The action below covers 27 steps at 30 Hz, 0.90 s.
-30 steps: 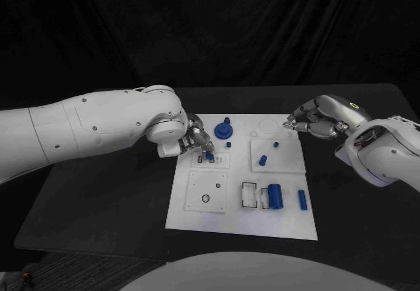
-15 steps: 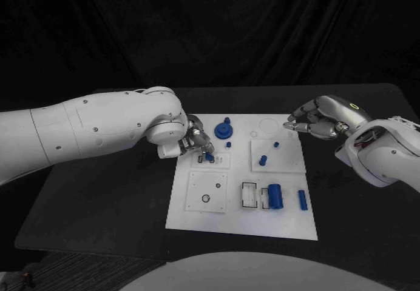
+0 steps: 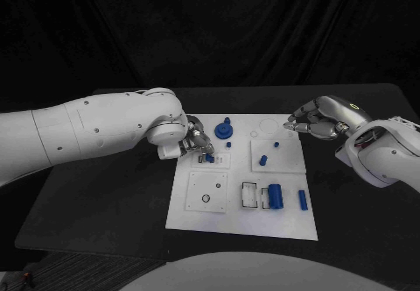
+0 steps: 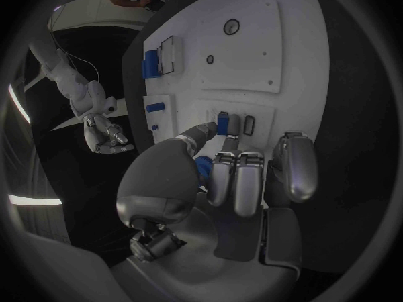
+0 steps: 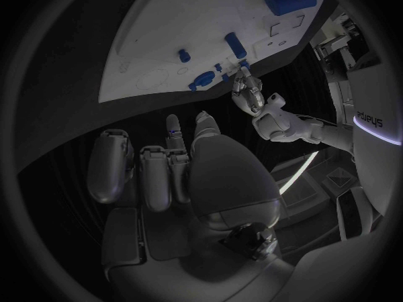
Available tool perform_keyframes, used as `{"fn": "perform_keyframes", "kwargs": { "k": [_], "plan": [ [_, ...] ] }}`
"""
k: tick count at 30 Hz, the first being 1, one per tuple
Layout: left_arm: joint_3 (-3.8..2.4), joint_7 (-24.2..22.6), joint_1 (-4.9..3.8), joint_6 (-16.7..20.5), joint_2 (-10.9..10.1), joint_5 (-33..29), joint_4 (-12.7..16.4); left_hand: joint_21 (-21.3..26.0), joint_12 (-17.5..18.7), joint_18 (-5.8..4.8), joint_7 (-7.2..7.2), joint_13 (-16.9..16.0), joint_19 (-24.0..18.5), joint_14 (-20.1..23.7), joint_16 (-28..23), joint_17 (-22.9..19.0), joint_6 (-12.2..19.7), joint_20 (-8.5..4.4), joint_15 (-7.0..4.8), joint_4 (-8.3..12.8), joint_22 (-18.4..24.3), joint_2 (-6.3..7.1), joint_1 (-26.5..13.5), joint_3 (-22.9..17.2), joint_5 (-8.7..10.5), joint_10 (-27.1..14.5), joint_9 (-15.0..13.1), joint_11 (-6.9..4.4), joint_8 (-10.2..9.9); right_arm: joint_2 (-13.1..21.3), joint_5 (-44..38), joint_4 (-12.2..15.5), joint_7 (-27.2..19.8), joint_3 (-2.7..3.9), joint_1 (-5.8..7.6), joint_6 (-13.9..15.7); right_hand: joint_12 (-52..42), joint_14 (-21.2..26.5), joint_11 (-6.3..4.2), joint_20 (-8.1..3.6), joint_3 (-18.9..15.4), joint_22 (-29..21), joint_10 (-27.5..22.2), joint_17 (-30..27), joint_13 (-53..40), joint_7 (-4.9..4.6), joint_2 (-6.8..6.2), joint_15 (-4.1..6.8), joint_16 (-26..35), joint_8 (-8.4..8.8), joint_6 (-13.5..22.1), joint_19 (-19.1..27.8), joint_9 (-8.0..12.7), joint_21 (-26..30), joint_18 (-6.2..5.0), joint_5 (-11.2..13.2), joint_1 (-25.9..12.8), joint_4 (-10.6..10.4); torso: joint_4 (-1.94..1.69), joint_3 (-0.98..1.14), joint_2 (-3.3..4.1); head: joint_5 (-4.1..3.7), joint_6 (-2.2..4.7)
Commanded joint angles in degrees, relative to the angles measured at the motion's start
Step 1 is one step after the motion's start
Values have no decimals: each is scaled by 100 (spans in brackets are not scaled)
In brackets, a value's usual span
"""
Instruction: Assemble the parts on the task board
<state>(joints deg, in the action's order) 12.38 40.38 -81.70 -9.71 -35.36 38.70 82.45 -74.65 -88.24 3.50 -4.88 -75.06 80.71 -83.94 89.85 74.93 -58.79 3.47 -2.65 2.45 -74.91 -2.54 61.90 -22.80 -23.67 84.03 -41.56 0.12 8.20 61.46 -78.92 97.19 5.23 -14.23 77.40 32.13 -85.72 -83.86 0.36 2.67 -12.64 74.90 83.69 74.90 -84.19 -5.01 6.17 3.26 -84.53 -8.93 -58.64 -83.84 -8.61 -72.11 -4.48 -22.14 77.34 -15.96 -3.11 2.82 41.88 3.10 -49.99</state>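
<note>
You have one white rectangular task board point(image 3: 241, 227) on one black table point(image 3: 105, 206). On the board you can count about seven small blue plastic parts point(image 3: 275, 196), the largest one a thick cylinder at the near right.

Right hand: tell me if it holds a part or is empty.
Empty. The right hand hovers beside the task board's far right corner with fingers curled; a blue glint shows at one fingertip.
</note>
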Motion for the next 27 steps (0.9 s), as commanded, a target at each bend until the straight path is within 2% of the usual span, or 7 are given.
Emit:
{"fn": "perform_keyframes", "kwargs": {
  "k": [1,5,9,11,14,18,27],
  "plan": [
    [-3,520,15,-65,4,-32,19,42,30,32,77,-1312,19,-606,15,1507,0,-1,-32,68,-893,-47,-5,-104,67,394,-14,-24,20,0,-1,1,56,3,-14,-8,13,-442,4,17,14,1032,394,667,-86,-7,10,15,29,35,-34,4,-6,19,85,22,52,4,-2,-1,0,9,-1],
    [-3,520,22,-78,10,-32,24,63,38,34,70,-1305,13,-606,15,1507,33,4,-25,52,-894,-49,-24,-116,263,386,-36,-16,13,-6,-1,-1,56,3,-15,-13,13,-442,4,17,14,1032,394,667,-86,-7,10,15,29,35,-34,4,-6,19,85,22,52,4,-3,0,-1,11,-1],
    [-3,520,31,-95,14,-32,30,70,45,35,70,-1298,10,-606,15,1507,41,5,-24,54,-893,-48,-22,-118,283,378,-38,-15,10,-5,-1,0,57,3,-15,-18,13,-442,4,17,14,1032,394,667,-86,-7,10,15,29,35,-34,4,-6,19,85,22,52,4,1,-2,-1,9,-1],
    [-3,521,38,-106,17,-32,26,95,50,38,60,-1294,2,-606,15,1507,80,11,-16,46,-892,-53,-25,-115,489,373,-48,-6,-7,-2,-1,2,58,3,-16,-20,13,-442,4,17,14,1032,394,667,-86,-7,10,15,29,35,-34,4,-6,19,85,22,52,4,1,-3,-2,10,-1],
    [-3,522,46,-115,19,-32,19,124,62,44,53,-1284,-12,-606,15,1507,102,14,-11,37,-885,-56,-30,-108,570,361,-51,1,-18,1,-1,4,58,3,-16,-23,13,-442,4,17,14,1032,394,667,-86,-7,10,15,29,35,-34,4,-6,19,85,22,52,4,0,-2,1,9,-1],
    [-3,522,55,-121,20,-32,19,146,63,43,41,-1283,-7,-606,15,1507,140,34,3,-74,-896,-53,-108,17,1128,358,-54,19,-50,2,-1,4,58,3,-17,-26,13,-442,4,17,14,1032,394,667,-86,-7,10,15,29,35,-34,4,-6,19,85,22,52,4,1,-2,1,10,-1],
    [-3,515,64,-149,29,-32,9,187,63,47,0,-1282,-6,-606,15,1507,170,57,33,-318,-909,14,-292,343,1531,355,32,53,-145,-1,-1,1,61,3,-23,-32,13,-442,4,17,14,1032,394,667,-86,-7,10,15,29,35,-34,4,-6,19,85,22,52,4,4,-1,2,10,-1]
  ]
}}
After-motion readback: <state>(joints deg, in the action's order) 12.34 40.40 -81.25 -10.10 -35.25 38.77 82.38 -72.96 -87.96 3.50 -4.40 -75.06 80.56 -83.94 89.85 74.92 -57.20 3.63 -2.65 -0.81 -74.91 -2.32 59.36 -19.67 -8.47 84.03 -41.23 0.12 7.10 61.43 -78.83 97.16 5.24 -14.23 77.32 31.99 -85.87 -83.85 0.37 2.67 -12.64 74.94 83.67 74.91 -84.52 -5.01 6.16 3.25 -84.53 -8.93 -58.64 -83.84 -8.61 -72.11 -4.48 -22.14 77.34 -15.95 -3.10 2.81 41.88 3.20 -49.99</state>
